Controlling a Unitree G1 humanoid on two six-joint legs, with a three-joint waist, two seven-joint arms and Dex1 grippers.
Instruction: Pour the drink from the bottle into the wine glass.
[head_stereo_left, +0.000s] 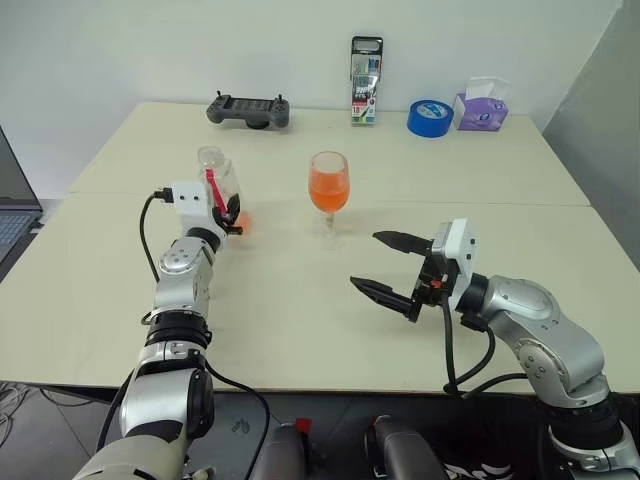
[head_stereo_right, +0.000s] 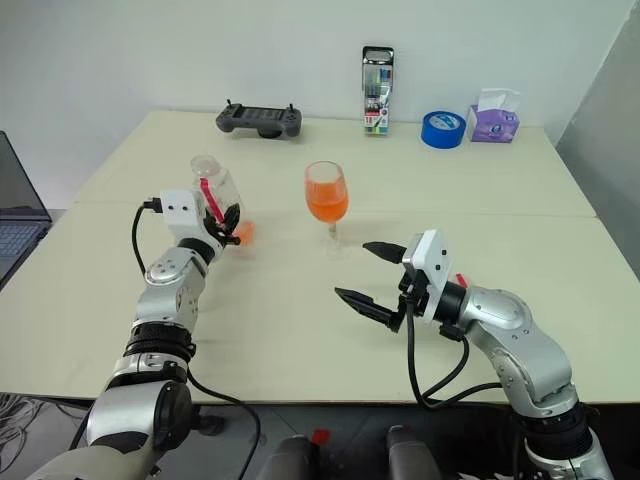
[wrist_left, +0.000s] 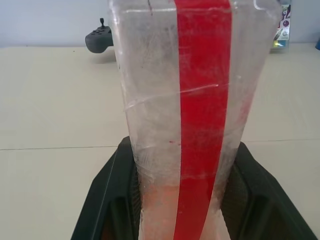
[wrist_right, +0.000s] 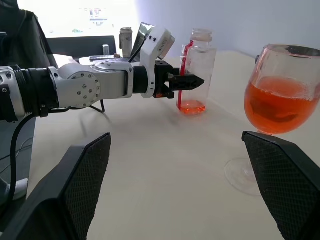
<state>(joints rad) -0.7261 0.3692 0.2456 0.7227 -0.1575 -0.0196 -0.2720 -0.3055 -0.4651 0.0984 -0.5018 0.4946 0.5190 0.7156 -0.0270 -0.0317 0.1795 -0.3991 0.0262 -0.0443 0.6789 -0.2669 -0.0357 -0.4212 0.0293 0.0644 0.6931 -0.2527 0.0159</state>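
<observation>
The bottle (head_stereo_left: 218, 183) stood upright in our left claw (head_stereo_left: 229, 213), which was pinching it low on the body, its open neck up and its long axis close to vertical; only a thin pool of orange drink (wrist_right: 191, 106) sat in its base, which in the right wrist view looked at or just above the tabletop (head_stereo_left: 300, 300), and we could not tell whether it touched. The wine glass (head_stereo_left: 329, 195) stood on the tabletop to the right of the bottle, near it but apart, its bowl roughly half full of orange. From that we judged the pour essentially done, so the coming move turned on the bottle's base and the tabletop beneath it: a short drop along the bottle's own axis, kept clear of the glass. Our right claw (head_stereo_left: 390, 265) hung spread wide and empty, pointing leftward toward the foot of the glass from the near right, closer to the glass than the left claw was. Along the far edge lay a game controller (head_stereo_left: 249, 111), a pack of pens (head_stereo_left: 366, 81), a roll of blue tape (head_stereo_left: 430, 117) and a tissue pack (head_stereo_left: 481, 104), well away.
</observation>
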